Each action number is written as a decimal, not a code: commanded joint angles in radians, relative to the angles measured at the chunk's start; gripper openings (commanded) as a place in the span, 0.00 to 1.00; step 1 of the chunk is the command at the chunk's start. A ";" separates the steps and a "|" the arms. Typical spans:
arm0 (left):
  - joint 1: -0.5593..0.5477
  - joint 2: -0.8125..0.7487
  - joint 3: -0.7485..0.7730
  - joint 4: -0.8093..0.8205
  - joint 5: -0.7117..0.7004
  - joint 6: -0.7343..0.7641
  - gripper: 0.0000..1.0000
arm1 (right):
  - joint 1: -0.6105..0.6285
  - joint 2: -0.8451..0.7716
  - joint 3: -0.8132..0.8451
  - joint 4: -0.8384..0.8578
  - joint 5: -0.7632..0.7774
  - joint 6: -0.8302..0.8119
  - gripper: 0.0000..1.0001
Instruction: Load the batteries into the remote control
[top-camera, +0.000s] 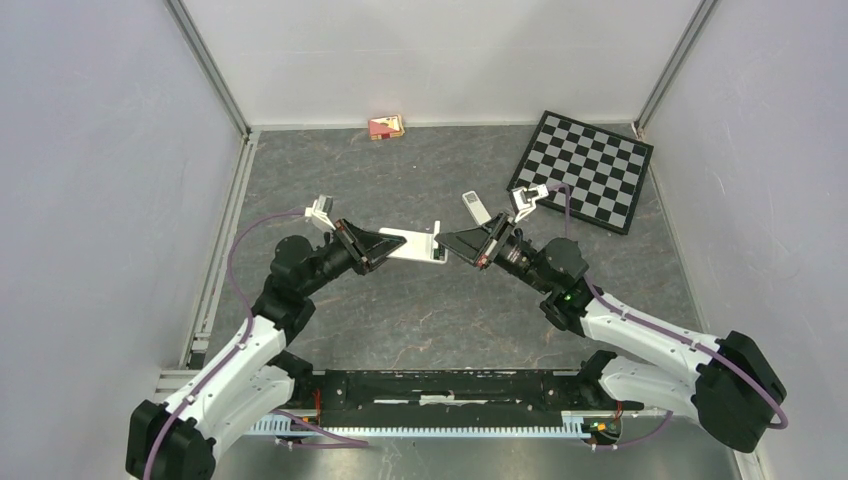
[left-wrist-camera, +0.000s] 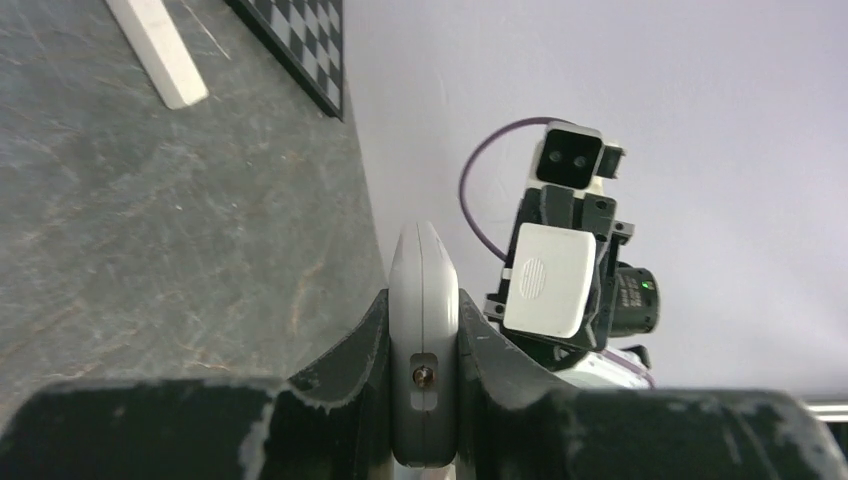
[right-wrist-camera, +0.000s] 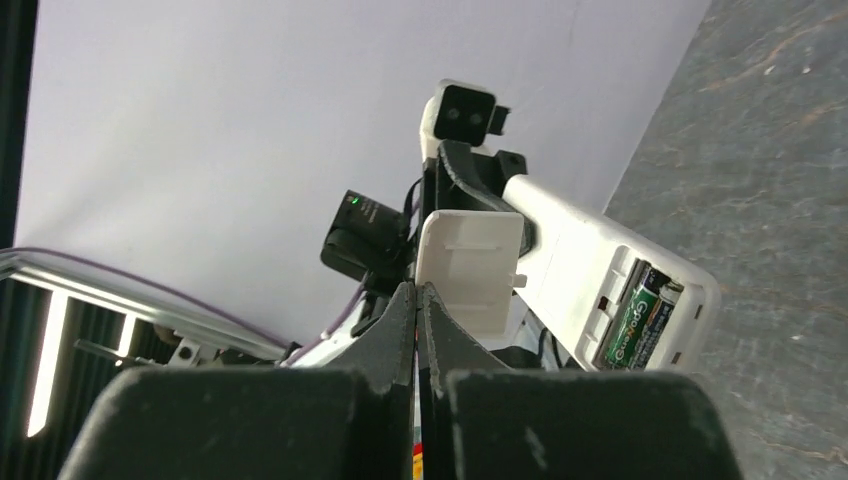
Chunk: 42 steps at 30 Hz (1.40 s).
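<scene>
Close up, the left gripper (left-wrist-camera: 424, 335) has its dark fingers (left-wrist-camera: 350, 350) clamped edge-on around the white remote control (right-wrist-camera: 575, 250), held between the two arms. Two green-labelled batteries (right-wrist-camera: 635, 325) lie side by side in its open compartment. The right gripper (right-wrist-camera: 418, 300) is pinched tight on the white battery cover (right-wrist-camera: 470, 265) just beside it.

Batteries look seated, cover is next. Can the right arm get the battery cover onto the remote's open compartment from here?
Probably yes. The right gripper holds the battery cover beside the remote, whose open compartment faces it, nothing between. The left gripper clamps the other end.
</scene>
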 joint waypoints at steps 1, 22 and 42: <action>0.025 0.025 0.023 0.141 0.124 -0.130 0.02 | -0.002 0.000 0.015 0.106 -0.058 0.072 0.00; 0.095 0.066 -0.016 0.282 0.264 -0.272 0.02 | -0.002 -0.010 -0.022 0.083 -0.019 0.111 0.00; 0.096 0.067 -0.020 0.339 0.218 -0.315 0.02 | -0.002 0.047 -0.064 0.242 0.006 0.238 0.00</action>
